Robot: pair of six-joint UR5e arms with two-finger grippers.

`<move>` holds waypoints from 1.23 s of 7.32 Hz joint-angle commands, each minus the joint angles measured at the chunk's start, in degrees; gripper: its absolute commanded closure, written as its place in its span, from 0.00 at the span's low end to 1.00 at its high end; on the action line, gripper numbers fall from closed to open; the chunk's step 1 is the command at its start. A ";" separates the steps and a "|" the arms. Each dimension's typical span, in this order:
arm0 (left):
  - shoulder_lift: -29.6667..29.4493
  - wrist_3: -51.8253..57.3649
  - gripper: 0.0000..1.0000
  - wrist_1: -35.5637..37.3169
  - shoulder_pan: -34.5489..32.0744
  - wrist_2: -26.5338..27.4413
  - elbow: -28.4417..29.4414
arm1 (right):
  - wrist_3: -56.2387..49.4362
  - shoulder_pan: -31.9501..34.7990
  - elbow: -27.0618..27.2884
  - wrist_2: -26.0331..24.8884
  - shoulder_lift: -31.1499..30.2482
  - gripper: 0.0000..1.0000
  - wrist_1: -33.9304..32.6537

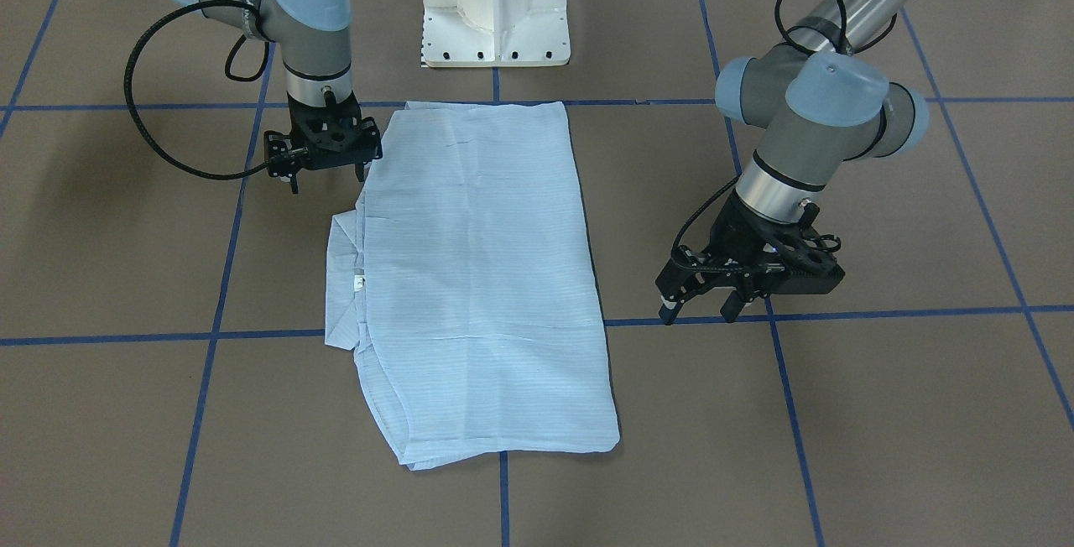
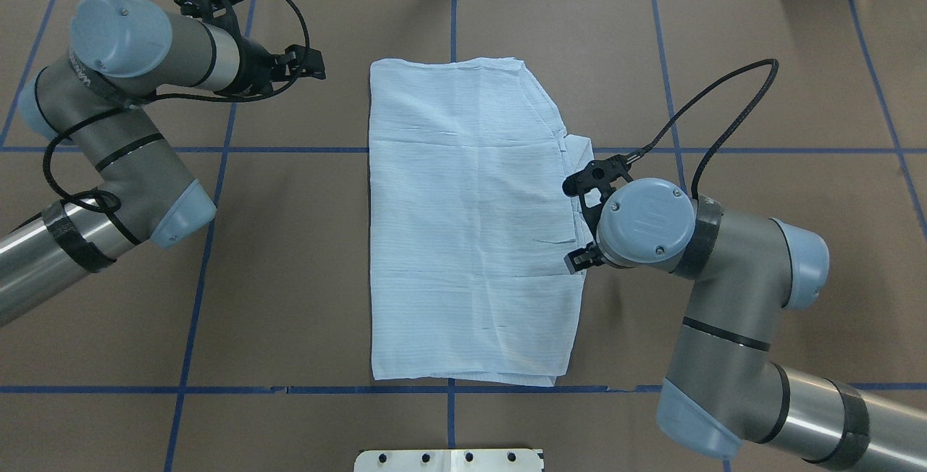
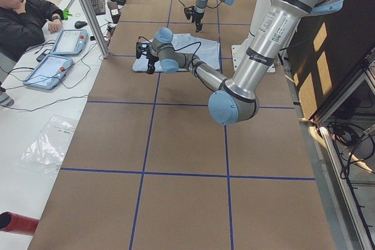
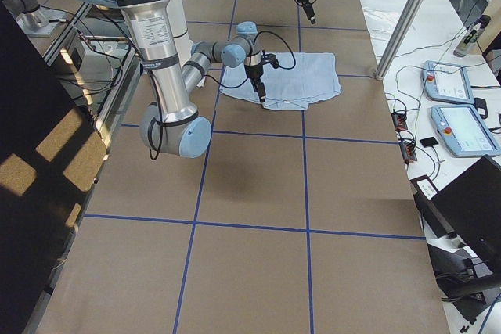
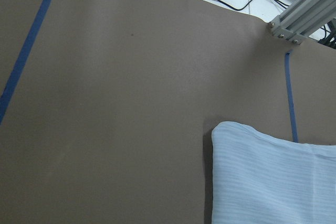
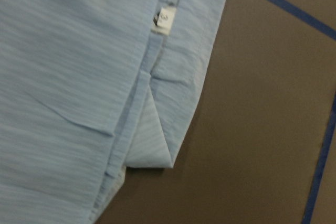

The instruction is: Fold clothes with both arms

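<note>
1. While the shirt (image 1: 478, 278) lies flat in the middle of the surface (image 1: 839, 446), folded into a long block, its collar (image 1: 340, 295) sticks out on the robot's right side.
2. The right gripper (image 1: 327, 178) hangs just over that edge of the shirt, near the collar. Its jaws are spread apart and hold nothing.
3. The left gripper (image 1: 698, 314) is off the cloth on the other side, well apart from it. Its jaws are spread apart and empty too.
4. The cloth looks thin. If the jaws pinch only the top layer, the fold under it may fall open.
5. If one arm lifts sooner or higher than the other, the shirt may twist. Then the next fold would come out crooked.
6. If the jaws drag along the surface, the whole shirt may slide and bunch up.
7. The loose collar may flop over or poke out of the next fold.
</note>
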 commanded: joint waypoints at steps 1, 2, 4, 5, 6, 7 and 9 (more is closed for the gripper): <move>-0.07 -0.15 0.00 0.14 0.09 -0.15 -0.17 | 0.20 1.13 -1.51 0.16 2.92 0.00 5.15; -0.07 -0.24 0.00 0.14 0.61 -0.15 -0.26 | 0.38 1.13 -4.74 0.60 3.01 0.00 11.11; -0.77 -0.42 0.00 0.14 1.41 0.20 -0.35 | 0.73 1.13 -13.17 0.87 7.73 0.00 17.57; -0.77 -0.42 0.00 0.14 1.49 0.02 -0.53 | 0.82 1.48 -13.12 2.00 8.20 0.00 17.59; -0.16 -0.51 0.00 0.32 2.36 -0.15 -2.27 | 1.77 2.00 -11.99 6.27 8.11 0.00 17.59; 0.80 -2.51 0.00 5.71 3.33 -3.98 -6.55 | 3.18 2.27 -9.98 8.06 7.50 0.00 17.07; 4.92 -10.65 0.00 16.55 10.51 -4.99 -20.51 | 6.87 2.80 -5.68 10.88 5.32 0.00 16.62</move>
